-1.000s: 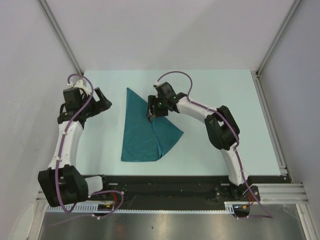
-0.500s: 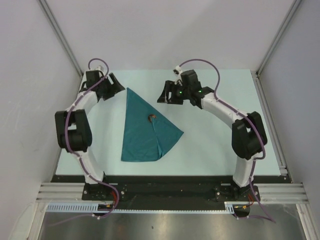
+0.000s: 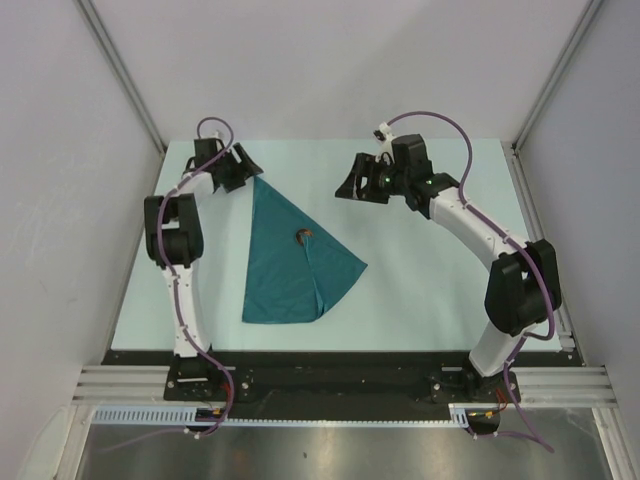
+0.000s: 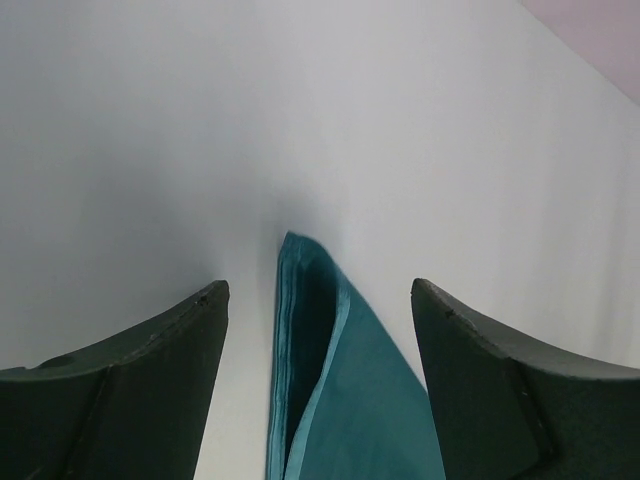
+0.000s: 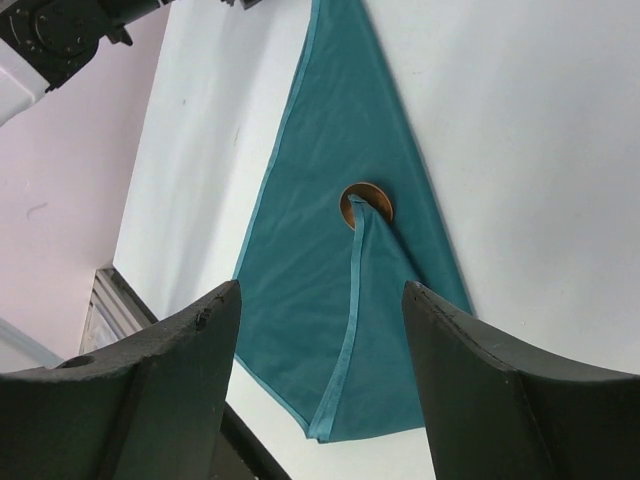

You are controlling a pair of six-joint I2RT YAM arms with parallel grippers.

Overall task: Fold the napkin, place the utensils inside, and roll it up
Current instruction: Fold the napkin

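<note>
As we look down, napkin [image 3: 290,270]: folded triangle on tabletop [image 3: 430,290], tip far;
spoon [image 3: 305,236]: copper bowl peeking from its fold;
left claw [image 4: 317,290]: open, empty, at that far tip;
right claw [image 5: 320,288]: open, empty, far right of napkin

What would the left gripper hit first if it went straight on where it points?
Probably the napkin: its pointed corner lies just ahead, between the open fingers of the left gripper. How high above the cloth they hang is unclear.
</note>
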